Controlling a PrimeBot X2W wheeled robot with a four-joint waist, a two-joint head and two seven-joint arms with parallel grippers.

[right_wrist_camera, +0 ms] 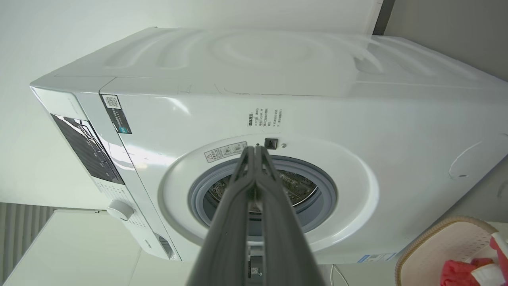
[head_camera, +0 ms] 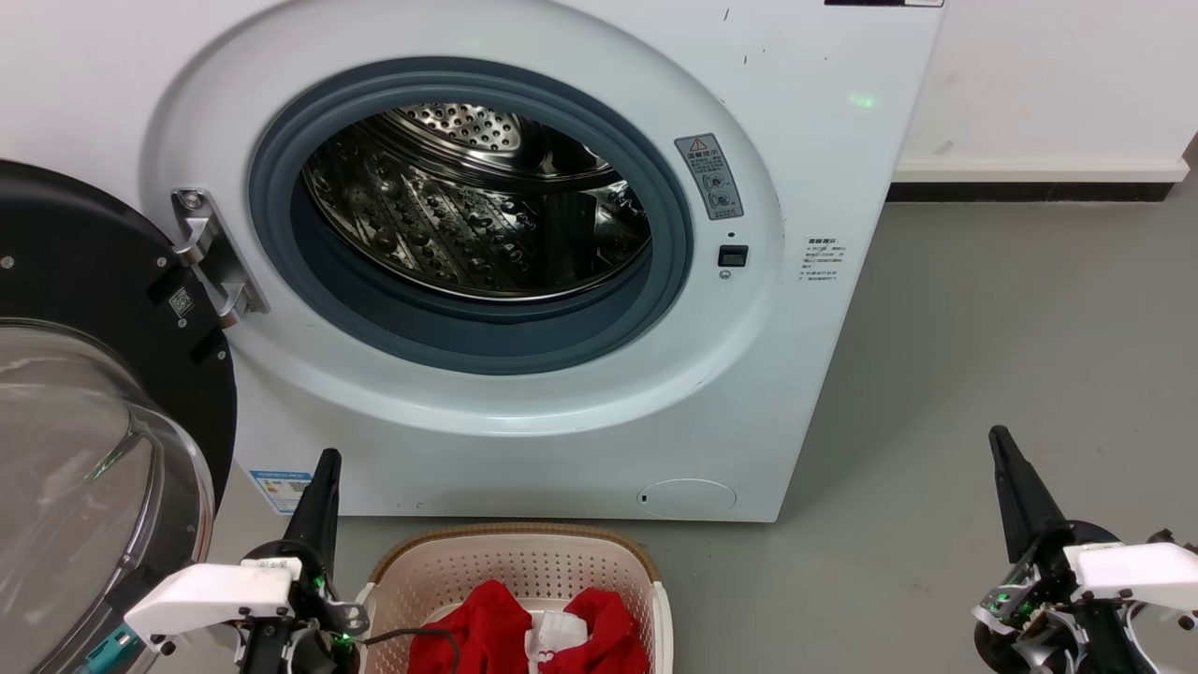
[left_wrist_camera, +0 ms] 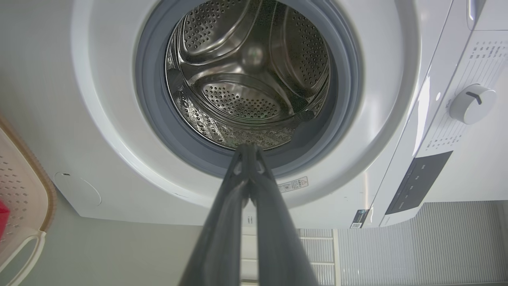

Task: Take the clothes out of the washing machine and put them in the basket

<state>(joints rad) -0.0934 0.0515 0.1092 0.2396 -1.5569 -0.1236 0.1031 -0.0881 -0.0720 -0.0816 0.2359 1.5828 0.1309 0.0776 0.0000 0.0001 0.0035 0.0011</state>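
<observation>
Washing machine point(head_camera: 824, 168): door point(head_camera: 84, 262) swung open toward 9 o'clock.
Clothes point(head_camera: 487, 622): red heap, probably two garments, cropped at bottom edge, inside basket point(head_camera: 505, 535) at 6 o'clock from porthole point(head_camera: 487, 337).
Left gripper point(head_camera: 328, 459): closed narrow, holding nothing, at 7 o'clock.
Right gripper point(head_camera: 1000, 435): closed narrow, holding nothing, at 4 o'clock.

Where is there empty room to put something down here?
The grey floor right of the washer, up to the right tool, is bare. The drum is empty too. The basket is free at the back, by the washer; its front holds the clothes. The open door crowds the left side.
</observation>
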